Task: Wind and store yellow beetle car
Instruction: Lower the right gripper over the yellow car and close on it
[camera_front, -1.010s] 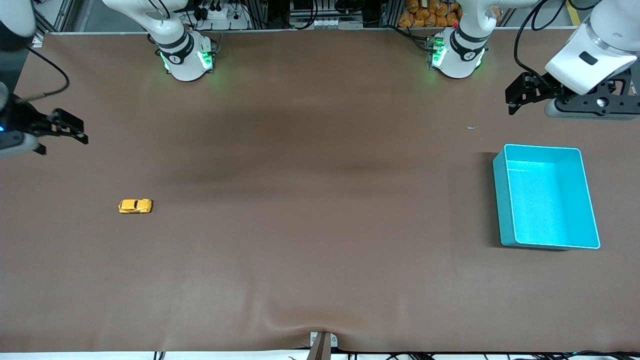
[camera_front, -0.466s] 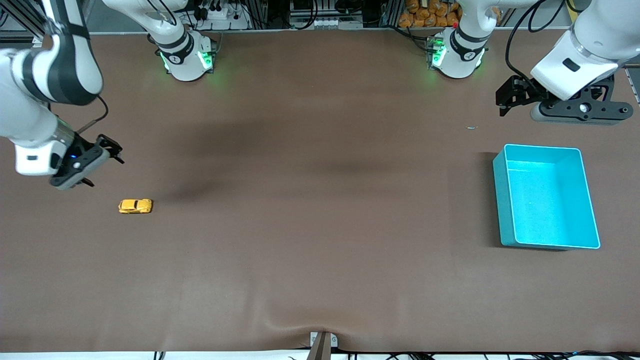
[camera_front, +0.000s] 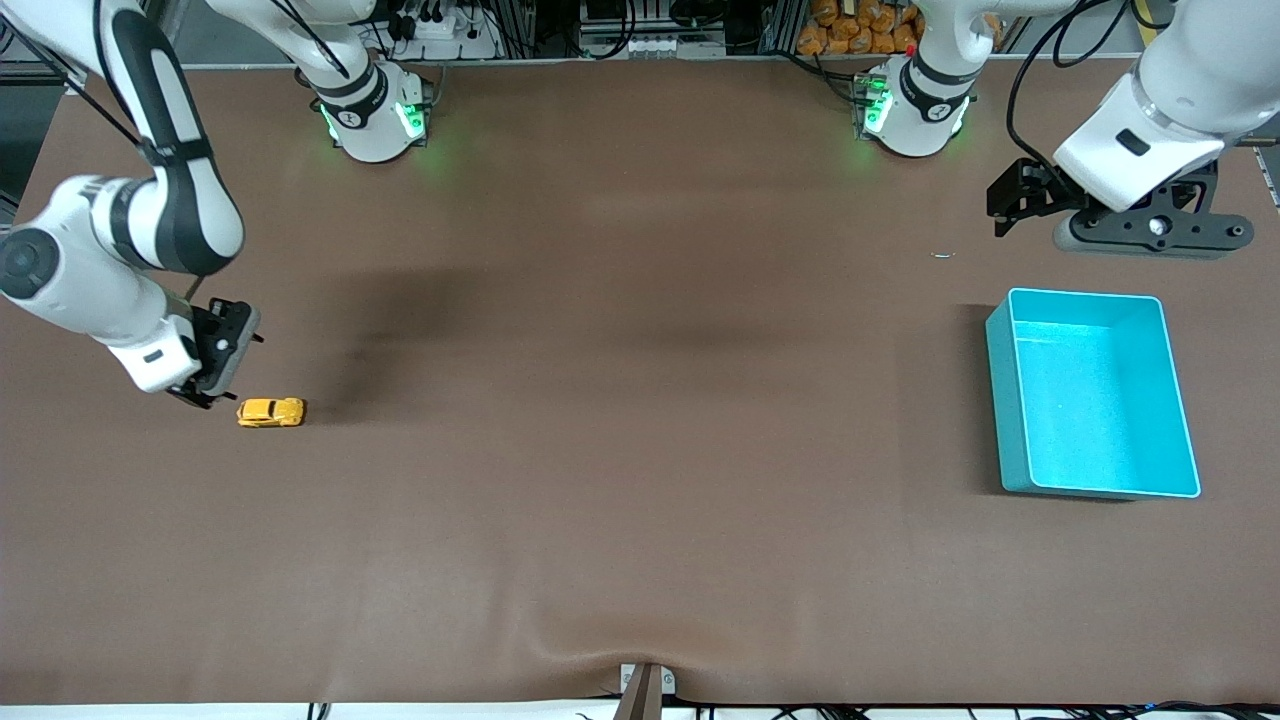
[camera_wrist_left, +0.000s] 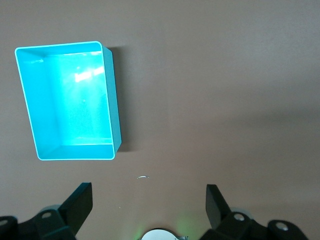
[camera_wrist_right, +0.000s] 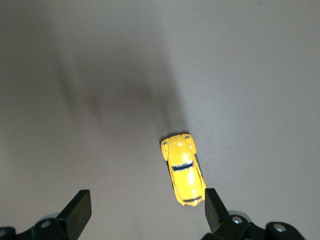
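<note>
The yellow beetle car (camera_front: 271, 412) sits on its wheels on the brown table near the right arm's end. In the right wrist view the car (camera_wrist_right: 183, 170) lies close to one fingertip (camera_wrist_right: 215, 205), not between the jaws. My right gripper (camera_front: 215, 370) is open and empty, above the table just beside the car; it also shows in its own view (camera_wrist_right: 147, 210). The turquoise bin (camera_front: 1010, 400) stands empty at the left arm's end and shows in the left wrist view (camera_wrist_left: 112, 95). My left gripper (camera_front: 1010, 205) is open and empty over the table, beside the bin's edge farthest from the front camera, and shows in its own view (camera_wrist_left: 149, 205).
A tiny pale scrap (camera_front: 943, 255) lies on the table near the bin, also in the left wrist view (camera_wrist_left: 144, 177). The two arm bases (camera_front: 375, 115) (camera_front: 915, 110) stand along the table's edge farthest from the front camera. A bracket (camera_front: 645, 685) sits at the nearest edge.
My right arm has swung in from the table's end and come down beside the car. My left gripper has shifted slightly toward the table's middle. The car and bin have not moved.
</note>
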